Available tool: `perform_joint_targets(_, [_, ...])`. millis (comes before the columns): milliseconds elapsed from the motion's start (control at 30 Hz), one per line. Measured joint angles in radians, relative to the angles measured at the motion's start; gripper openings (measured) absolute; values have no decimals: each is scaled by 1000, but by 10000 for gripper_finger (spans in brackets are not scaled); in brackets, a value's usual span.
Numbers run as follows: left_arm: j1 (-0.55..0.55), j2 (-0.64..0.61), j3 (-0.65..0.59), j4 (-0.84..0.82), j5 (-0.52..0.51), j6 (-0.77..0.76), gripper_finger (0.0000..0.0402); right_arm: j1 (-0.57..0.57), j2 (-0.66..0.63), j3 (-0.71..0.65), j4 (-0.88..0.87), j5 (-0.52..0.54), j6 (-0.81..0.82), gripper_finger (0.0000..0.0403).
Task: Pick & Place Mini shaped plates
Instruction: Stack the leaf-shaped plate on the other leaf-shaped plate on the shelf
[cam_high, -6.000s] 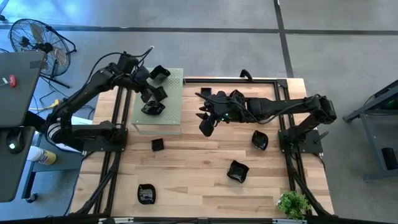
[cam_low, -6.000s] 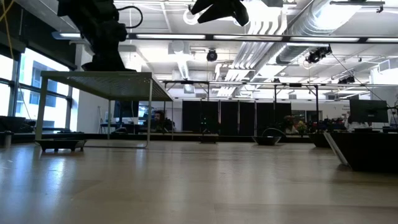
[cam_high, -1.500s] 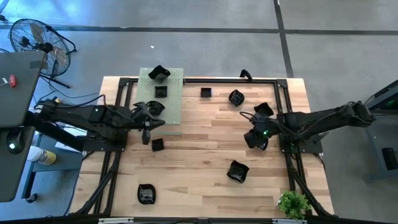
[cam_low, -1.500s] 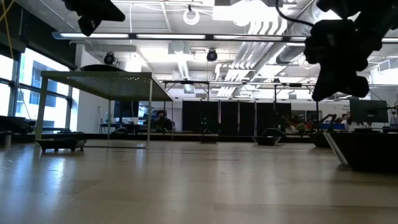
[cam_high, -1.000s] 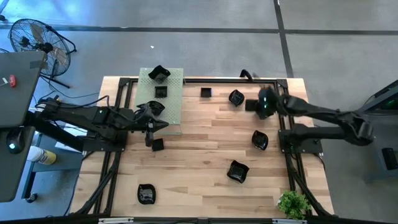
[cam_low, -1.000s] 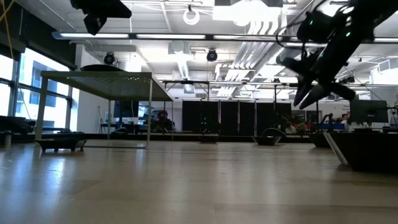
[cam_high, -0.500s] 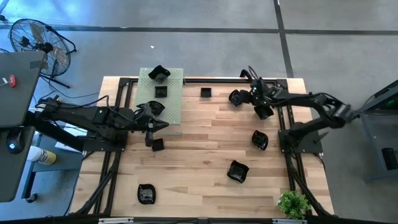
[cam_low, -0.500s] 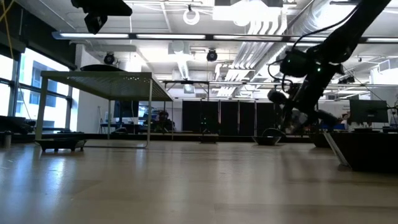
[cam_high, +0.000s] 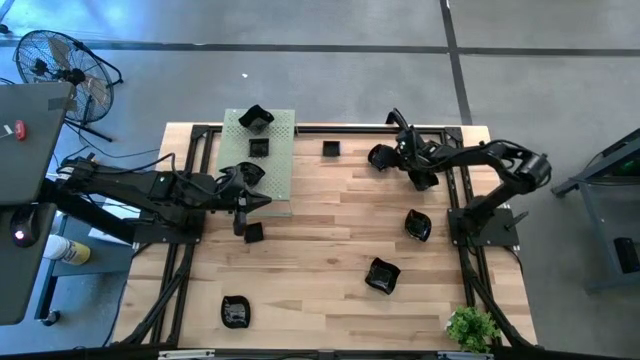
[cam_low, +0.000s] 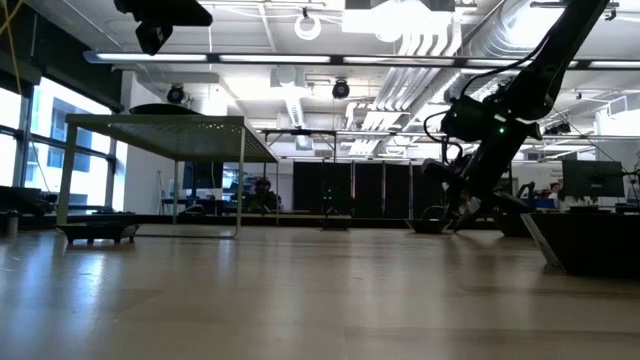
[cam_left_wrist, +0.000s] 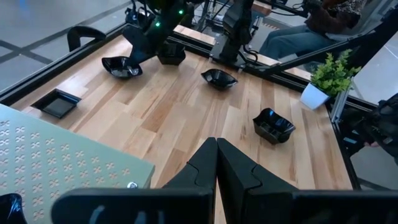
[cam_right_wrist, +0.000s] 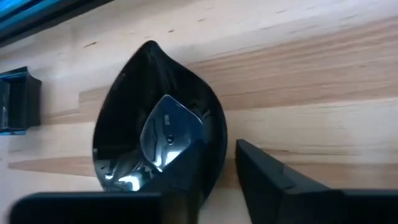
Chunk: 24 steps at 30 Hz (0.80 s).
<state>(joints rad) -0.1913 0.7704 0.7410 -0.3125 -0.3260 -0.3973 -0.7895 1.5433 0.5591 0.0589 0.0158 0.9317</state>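
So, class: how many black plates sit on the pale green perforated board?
3, going by the high view: one wavy plate at the pale green board's upper edge, one small square plate just below it, and one plate lower, partly covered. Others may be hidden.

1. You see a desk (cam_high: 320, 260) of pale, smooth wooden planks.
2. Your leaf-shaped plate (cam_right_wrist: 158, 143) is glossy black, mirroring the lights.
3. Beside the plates, the perforated board (cam_left_wrist: 56, 168) looks matt pale green.

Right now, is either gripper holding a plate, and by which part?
Left gripper: shut, empty. Right gripper: straddles the leaf-shaped plate's rim; hold unclear.
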Motion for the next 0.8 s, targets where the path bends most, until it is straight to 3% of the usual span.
perform_joint_targets(200, [1, 0, 0, -4, 0, 0, 2, 0, -3, 0, 25, 0, -16, 8])
perform_joint_targets(500, [1, 0, 0, -4, -2, 0, 2, 0, -162, 1, 4, 1, -70, 5])
perform_joint_targets(667, [1, 0, 0, -4, -2, 4, 2, 29, -332, 56, -149, -34, -196, 6])
perform_joint_targets(800, [1, 0, 0, -4, -2, 5, 2, 138, -439, 135, -320, -29, -279, 6])
